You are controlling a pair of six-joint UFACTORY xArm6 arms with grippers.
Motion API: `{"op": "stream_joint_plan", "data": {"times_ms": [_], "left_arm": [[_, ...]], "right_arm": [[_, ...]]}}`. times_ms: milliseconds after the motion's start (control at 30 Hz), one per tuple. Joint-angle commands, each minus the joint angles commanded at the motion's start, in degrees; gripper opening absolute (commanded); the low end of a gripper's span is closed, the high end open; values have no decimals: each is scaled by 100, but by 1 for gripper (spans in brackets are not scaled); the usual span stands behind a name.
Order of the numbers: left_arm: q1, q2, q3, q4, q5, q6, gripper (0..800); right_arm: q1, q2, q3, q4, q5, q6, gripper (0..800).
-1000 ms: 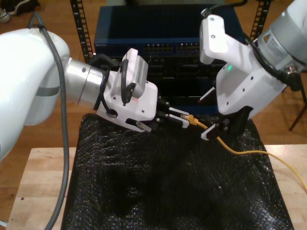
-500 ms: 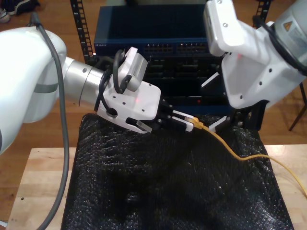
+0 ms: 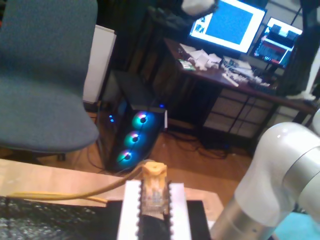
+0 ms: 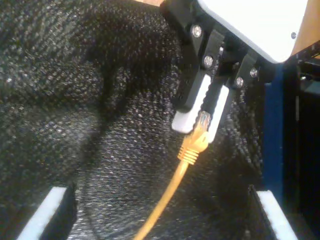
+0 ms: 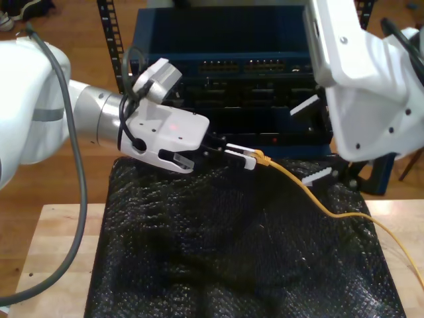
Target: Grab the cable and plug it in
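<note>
The yellow-orange cable point(image 5: 311, 196) runs from the exterior view's right across the black mat up to its clear plug point(image 4: 203, 121). My first gripper point(image 5: 249, 158) is shut on that plug, which sticks out between the white pads point(image 3: 131, 210) with the orange boot point(image 3: 154, 170) at their tips. The plug hangs high above the mat, in front of the blue network switch point(image 5: 232, 66). My second gripper point(image 5: 313, 140) is open at the exterior view's right, raised above the cable and apart from it; its wide-set fingertips point(image 4: 50, 210) frame the second wrist view.
A crinkled black mat point(image 5: 245, 245) covers the wooden table point(image 5: 53, 252). The switch sits in a black rack point(image 5: 109, 40) behind the mat. Rows of ports point(image 5: 255, 66) line its front. A blue office chair point(image 3: 45, 75) and desk with monitors point(image 3: 230, 25) lie beyond.
My second gripper has come off the cable and risen up and toward the exterior view's right. My first gripper has kept the plug and levelled out, lifting slightly.
</note>
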State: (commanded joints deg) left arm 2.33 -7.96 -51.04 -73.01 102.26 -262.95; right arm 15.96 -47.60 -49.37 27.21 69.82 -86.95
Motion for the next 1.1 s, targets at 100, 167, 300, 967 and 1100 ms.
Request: {"op": "stream_joint_plan", "data": {"times_ms": [100, 167, 300, 967, 1100], "left_arm": [[9, 158, -9, -79, 334, -123, 13], [35, 185, -9, -246, 431, -132, 11], [114, 246, -9, -369, 563, -132, 11], [132, 554, -9, -1020, 1688, -132, 11], [132, 624, -9, -1222, 1916, -132, 11]], "right_arm": [[18, -299, 255, 9, -466, -246, 796], [44, -501, 396, 9, -668, -334, 797], [53, -703, 563, 9, -826, -387, 797], [923, -914, 818, 0, -1741, -545, 797], [923, -1029, 844, 0, -1776, -571, 797]]}}
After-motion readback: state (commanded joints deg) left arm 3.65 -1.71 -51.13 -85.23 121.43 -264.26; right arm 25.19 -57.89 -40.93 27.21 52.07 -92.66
